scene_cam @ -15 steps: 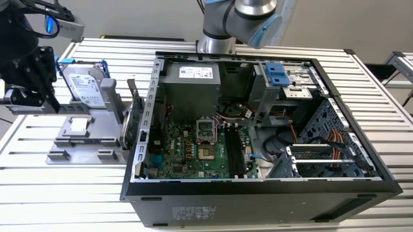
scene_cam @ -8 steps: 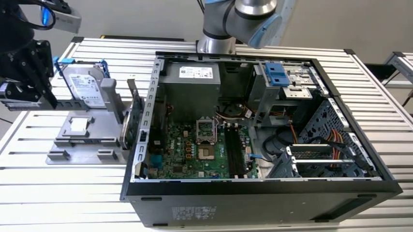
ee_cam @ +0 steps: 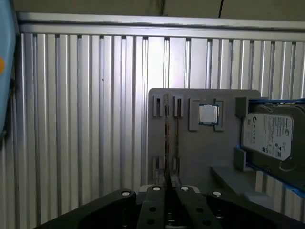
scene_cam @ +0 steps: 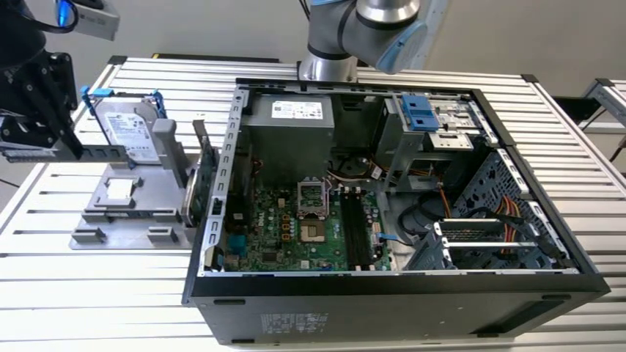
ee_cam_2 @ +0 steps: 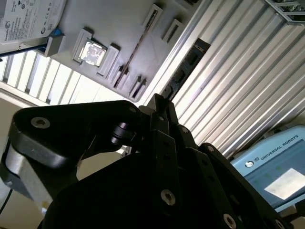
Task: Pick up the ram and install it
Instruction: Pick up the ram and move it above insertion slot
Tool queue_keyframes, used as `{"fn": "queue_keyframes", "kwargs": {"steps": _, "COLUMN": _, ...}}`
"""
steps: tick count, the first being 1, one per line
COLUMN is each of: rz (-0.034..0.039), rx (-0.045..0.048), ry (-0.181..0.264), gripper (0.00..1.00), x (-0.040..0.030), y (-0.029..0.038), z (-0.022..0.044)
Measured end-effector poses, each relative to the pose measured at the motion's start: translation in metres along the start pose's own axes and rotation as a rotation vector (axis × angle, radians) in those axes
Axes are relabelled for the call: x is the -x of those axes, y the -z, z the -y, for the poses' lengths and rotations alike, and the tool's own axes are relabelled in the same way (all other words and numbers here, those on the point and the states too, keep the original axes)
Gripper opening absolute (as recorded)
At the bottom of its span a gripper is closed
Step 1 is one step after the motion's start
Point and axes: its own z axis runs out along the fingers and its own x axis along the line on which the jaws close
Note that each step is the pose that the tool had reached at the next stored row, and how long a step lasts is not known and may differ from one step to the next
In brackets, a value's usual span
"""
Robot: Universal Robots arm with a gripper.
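Gripper (scene_cam: 51,143): fingers drawn narrow, clamped on the ram (ee_cam_2: 188,66). Ram: thin dark stick with chips, jutting past the fingertips (ee_cam_2: 164,107), seen edge-on in the first wrist view. Location: the exterior view's left, near the gray tray (scene_cam: 132,220), just beside the hard drive (scene_cam: 125,128), well apart from the open computer case (scene_cam: 391,282).

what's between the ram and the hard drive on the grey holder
The square processor chip, sitting in its pocket on the grey holder, lies between the ram and the hard drive; the first wrist view shows it.
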Motion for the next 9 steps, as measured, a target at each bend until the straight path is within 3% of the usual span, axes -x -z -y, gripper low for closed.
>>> {"fn": "queue_keyframes", "kwargs": {"steps": 9, "rz": 0.0, "rx": -0.0001, "ry": 0.0, "gripper": 0.0, "x": 0.0002, "y": 0.0099, "z": 0.0}}
